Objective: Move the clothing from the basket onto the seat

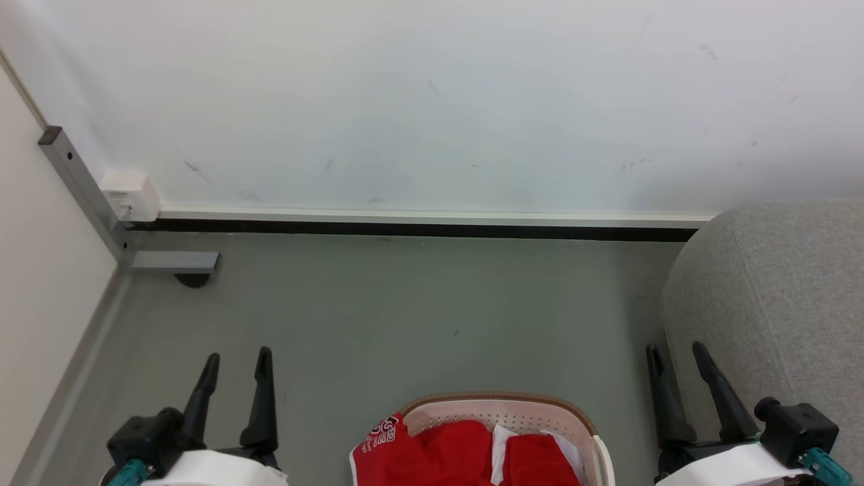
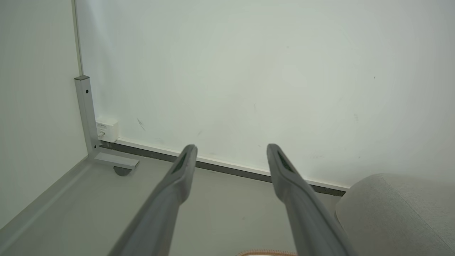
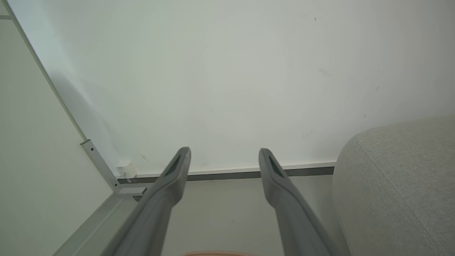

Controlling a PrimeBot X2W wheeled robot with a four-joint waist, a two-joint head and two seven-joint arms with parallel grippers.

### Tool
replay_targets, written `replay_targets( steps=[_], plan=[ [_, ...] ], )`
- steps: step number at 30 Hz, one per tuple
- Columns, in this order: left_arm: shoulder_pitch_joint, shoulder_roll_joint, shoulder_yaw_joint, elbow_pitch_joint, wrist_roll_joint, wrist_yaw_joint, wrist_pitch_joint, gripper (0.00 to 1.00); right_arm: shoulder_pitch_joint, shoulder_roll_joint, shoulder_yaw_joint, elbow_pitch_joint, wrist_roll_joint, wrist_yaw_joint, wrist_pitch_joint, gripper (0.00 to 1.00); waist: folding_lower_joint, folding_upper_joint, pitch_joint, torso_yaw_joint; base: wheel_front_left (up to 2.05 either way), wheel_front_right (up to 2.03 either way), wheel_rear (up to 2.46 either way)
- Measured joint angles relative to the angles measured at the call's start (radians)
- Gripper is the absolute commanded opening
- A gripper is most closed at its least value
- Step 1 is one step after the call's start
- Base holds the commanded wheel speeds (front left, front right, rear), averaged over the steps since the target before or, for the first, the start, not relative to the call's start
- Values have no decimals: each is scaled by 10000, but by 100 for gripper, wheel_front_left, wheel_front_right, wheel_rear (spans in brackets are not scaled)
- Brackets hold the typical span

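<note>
Head view: cream-white perforated plastic laundry basket (image 1: 499,399) with brown rim band, standing on the grey-green floor (image 1: 405,317) at bottom centre, between the two arms. Contents: bright red, white-trimmed fabric clothing (image 1: 459,452), heaped inside, one lettered piece apparently hanging over the left rim. Large rounded light grey woven-fabric seat (image 1: 776,290) at the right, near the basket, its visible part bare. Left tool (image 1: 238,354): two long dark fingers spread apart, empty, left of the basket. Right tool (image 1: 675,347): likewise spread and empty, overlapping the seat's flank. Judgement: both are parked wide on either side, ready to come in on the heap; no garment is lifted yet. Left wrist view: fingers parted, with floor and white wall (image 2: 249,71) between them; basket rim at the bottom edge, seat corner lower right, grey metal post (image 2: 87,113) well apart at the left. Open room lies ahead and to the left. Right wrist view: fingers parted, nothing between them; seat edge close beside the right finger, basket rim a sliver below. Judgement: the carry runs rightward over the basket's rim and up the seat's rounded edge; room on the seat side is tight, and trailing cloth could snag the rim.
</note>
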Motion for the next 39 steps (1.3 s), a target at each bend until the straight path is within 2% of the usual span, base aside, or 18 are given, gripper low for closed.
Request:
replay_targets(
  steps=[23,39],
  plan=[
    [7,-127,136,-2,1764,-132,-441,100,-5,-6,65,-142,-1434,0,-454,100,0,0,-59,-28,0,0,0],
    [13,-305,351,-12,2535,-349,-692,100,-4,-12,176,-167,-2125,0,-711,100,0,0,-115,-43,0,0,0]
  ],
)
